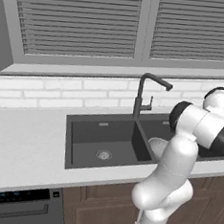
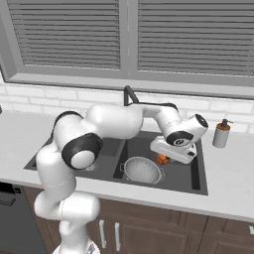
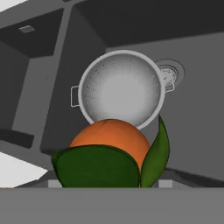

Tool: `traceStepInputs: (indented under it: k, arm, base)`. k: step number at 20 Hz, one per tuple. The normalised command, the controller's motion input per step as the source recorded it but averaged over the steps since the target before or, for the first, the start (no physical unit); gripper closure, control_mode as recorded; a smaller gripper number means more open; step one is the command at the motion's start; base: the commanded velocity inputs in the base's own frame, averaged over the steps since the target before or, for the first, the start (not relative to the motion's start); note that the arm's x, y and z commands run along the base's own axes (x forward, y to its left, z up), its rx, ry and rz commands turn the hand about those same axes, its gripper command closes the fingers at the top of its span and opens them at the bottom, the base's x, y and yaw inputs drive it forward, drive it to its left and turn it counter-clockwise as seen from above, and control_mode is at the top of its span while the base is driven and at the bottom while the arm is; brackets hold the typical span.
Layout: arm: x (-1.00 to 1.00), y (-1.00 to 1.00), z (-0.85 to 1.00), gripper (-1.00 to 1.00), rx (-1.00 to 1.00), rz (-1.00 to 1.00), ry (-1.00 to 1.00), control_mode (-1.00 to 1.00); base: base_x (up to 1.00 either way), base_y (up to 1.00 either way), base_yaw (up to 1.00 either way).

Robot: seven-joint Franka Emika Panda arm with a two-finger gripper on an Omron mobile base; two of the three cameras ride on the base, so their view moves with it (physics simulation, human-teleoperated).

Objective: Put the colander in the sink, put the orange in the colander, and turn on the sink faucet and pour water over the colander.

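The sink [image 2: 198, 183] is cut into the bench [image 2: 233, 173], and the colander [image 2: 142, 170] already stands in its right basin, near the front edge. The claw [image 2: 166, 158], closed on the orange [image 2: 162, 159], hangs beside the colander, probably for dropping it inside.

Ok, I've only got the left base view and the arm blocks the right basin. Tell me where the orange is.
Observer: The orange is in the gripper, above the right basin of the sink.
Operator: Give me the colander's position.
Observer: The colander stands upright on that basin's floor, empty; in the hand view it lies just beyond the orange.
Operator: Report what's on the counter to the right.
Observer: A soap dispenser stands beside the sink.
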Motion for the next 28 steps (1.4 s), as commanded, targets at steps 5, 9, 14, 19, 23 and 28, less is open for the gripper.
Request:
traceStepInputs:
  k: [5,9,14,19,23,28]
  arm:
    - [0.36,0.22,-0.37,1.0,-0.02,0.0,0.0,-1.0]
    - [0.26,0.38,-0.38,1.0,-0.05,0.0,0.0,-1.0]
    - [0.14,0.54,-0.5,1.0,-0.12,0.0,0.0,-1.0]
    - [0.0,0.96,-0.46,1.0,-0.22,0.0,0.0,-1.0]
    - [0.09,0.3,-0.17,1.0,-0.07,-0.01,0.0,-1.0]
    - [0.01,0.26,-0.49,1.0,-0.15,0.0,0.0,-1.0]
  base:
    - [0.0,0.0,0.0]
    - [0.0,0.0,0.0]
    - [0.0,0.0,0.0]
    - [0.0,0.0,0.0]
    - [0.0,0.0,0.0]
    - [0.0,0.0,0.0]
